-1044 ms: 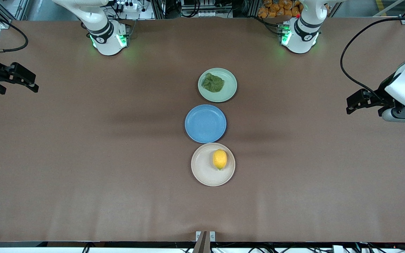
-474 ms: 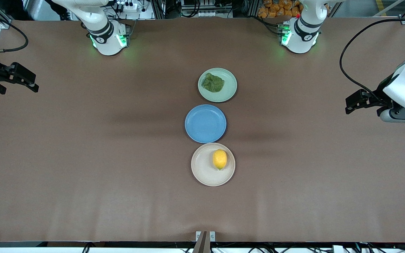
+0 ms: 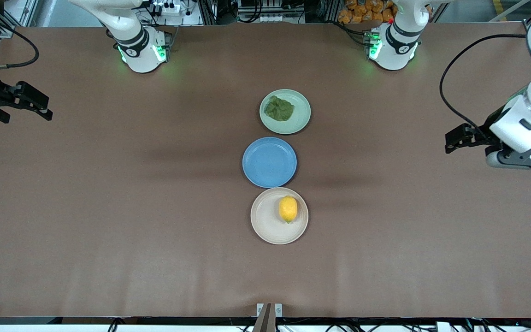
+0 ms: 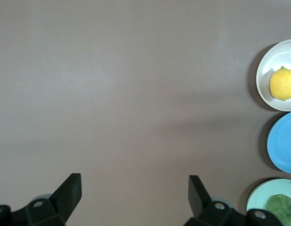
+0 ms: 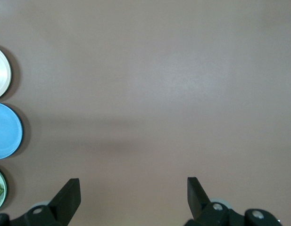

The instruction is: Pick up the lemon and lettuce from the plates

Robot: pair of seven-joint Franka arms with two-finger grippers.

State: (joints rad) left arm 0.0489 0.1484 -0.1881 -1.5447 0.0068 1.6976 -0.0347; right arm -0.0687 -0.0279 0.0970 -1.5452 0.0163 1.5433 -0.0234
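Observation:
The yellow lemon [image 3: 288,209] lies on the beige plate [image 3: 265,228], the plate nearest the front camera. The dark green lettuce [image 3: 279,109] lies on the mint plate [image 3: 301,121], the farthest one. My left gripper [image 3: 452,140] is open and empty over bare table at the left arm's end. Its wrist view shows its gripper [image 4: 135,186], the lemon [image 4: 283,84] and the lettuce [image 4: 281,207]. My right gripper [image 3: 39,108] is open and empty over bare table at the right arm's end, and also shows in its wrist view [image 5: 133,188].
An empty blue plate [image 3: 269,162] sits between the two task plates, almost touching both. The three plates form a row in the middle of the brown table [image 3: 109,207]. The arm bases stand along the table's farthest edge.
My left gripper has moved a little toward the plates. The right gripper has barely moved. The lemon, lettuce and plates have not moved.

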